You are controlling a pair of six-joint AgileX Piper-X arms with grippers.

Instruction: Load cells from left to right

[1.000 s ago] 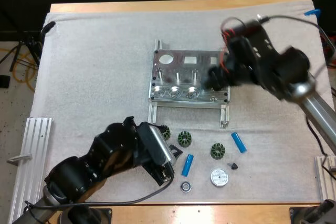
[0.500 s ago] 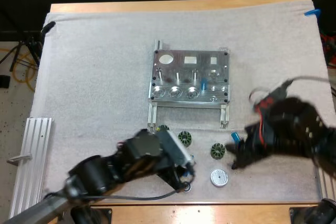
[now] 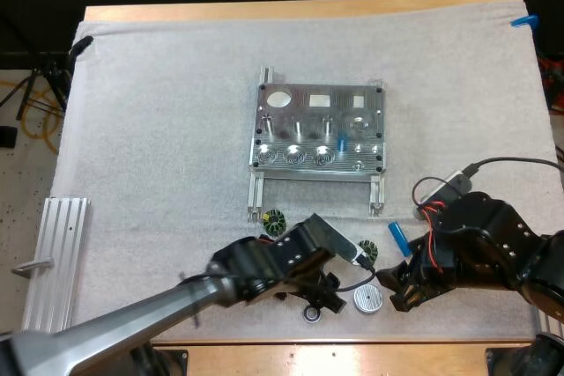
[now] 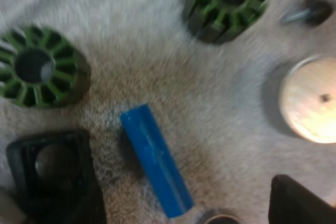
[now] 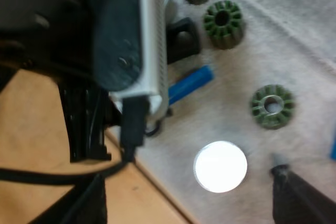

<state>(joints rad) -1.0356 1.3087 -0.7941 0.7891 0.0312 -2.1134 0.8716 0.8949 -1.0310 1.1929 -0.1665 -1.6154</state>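
Note:
The metal fixture [image 3: 317, 134] sits mid-mat with one blue cell [image 3: 341, 142] standing in its front row. My left gripper [image 3: 324, 286] is low over the parts in front of it. In the left wrist view it [image 4: 173, 192] is open, one black finger [image 4: 52, 174] on each side of a blue cylinder [image 4: 156, 160] lying on the mat. Another blue cylinder [image 3: 398, 238] lies to the right. My right gripper [image 3: 395, 286] hovers open [image 5: 194, 208] near the white disc [image 5: 220, 166], clear of it.
Green toothed rings [image 4: 37, 66] [image 4: 226, 3] [image 5: 272, 106] lie around the cylinder, with a small dark part [image 4: 312, 11] and a bearing [image 3: 311, 313]. A ribbed metal rail [image 3: 53, 253] lies at the mat's left. The two arms are close together at the table's front edge [image 3: 352, 358].
My right arm swung from the fixture down to the front right, leaving a blue cell in the fixture. My left gripper moved right and down over the lying blue cylinder.

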